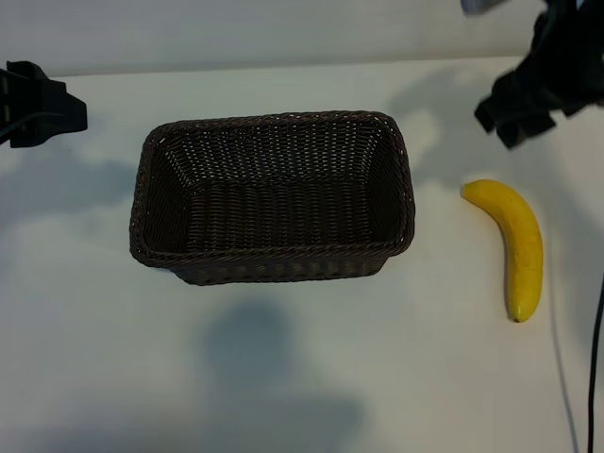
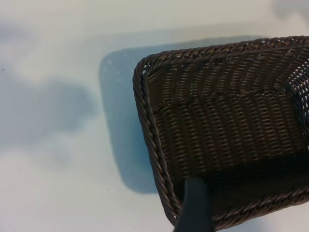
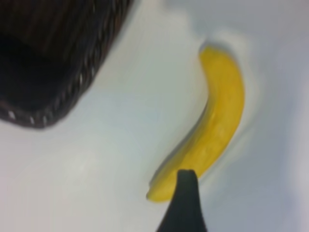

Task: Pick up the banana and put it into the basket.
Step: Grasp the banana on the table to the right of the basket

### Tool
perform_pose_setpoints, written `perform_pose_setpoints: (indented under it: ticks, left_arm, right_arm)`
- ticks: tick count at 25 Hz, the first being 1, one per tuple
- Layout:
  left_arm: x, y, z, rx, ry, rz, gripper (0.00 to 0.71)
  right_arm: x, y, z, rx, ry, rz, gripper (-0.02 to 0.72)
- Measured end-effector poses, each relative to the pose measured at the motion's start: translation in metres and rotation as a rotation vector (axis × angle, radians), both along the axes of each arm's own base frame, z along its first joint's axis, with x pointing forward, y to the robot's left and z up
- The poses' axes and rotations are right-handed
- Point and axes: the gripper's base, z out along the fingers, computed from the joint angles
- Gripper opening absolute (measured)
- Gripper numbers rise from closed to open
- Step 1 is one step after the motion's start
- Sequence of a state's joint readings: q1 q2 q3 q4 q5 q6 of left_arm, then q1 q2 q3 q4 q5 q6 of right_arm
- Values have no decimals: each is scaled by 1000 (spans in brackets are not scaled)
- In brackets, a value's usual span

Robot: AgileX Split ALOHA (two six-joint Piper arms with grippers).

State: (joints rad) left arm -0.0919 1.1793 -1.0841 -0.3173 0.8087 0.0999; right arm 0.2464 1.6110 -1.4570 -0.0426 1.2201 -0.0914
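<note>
The bright yellow banana lies curved on the white table, to the right of the basket and apart from it. The dark brown wicker basket stands empty in the middle of the table. My right gripper hovers open above the table just behind the banana's far tip, holding nothing. In the right wrist view the banana stretches away past one dark finger. My left gripper hangs open at the far left, beside the basket. The left wrist view looks over a basket corner, with one finger in front.
The white tabletop spreads wide in front of the basket and the banana. A thin dark cable runs down the right edge. The table's back edge lies just behind both arms.
</note>
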Motion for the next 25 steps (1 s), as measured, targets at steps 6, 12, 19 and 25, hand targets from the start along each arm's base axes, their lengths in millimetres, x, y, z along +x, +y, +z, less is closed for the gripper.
perform_pose_setpoints:
  ticks: [6, 12, 19, 25]
  left_arm:
    - [0, 0, 0, 0, 0, 0, 591]
    - [0, 0, 0, 0, 0, 0, 591]
    - [0, 0, 0, 0, 0, 0, 591]
    - [0, 0, 0, 0, 0, 0, 591]
  right_arm:
    - [-4, -2, -33, -7, 31, 1, 585]
    - [-2, -17, -53, 26, 22, -60, 584]
    - [0, -26, -56, 42, 14, -97, 584]
    - [8, -25, -70, 37, 37, -98, 584]
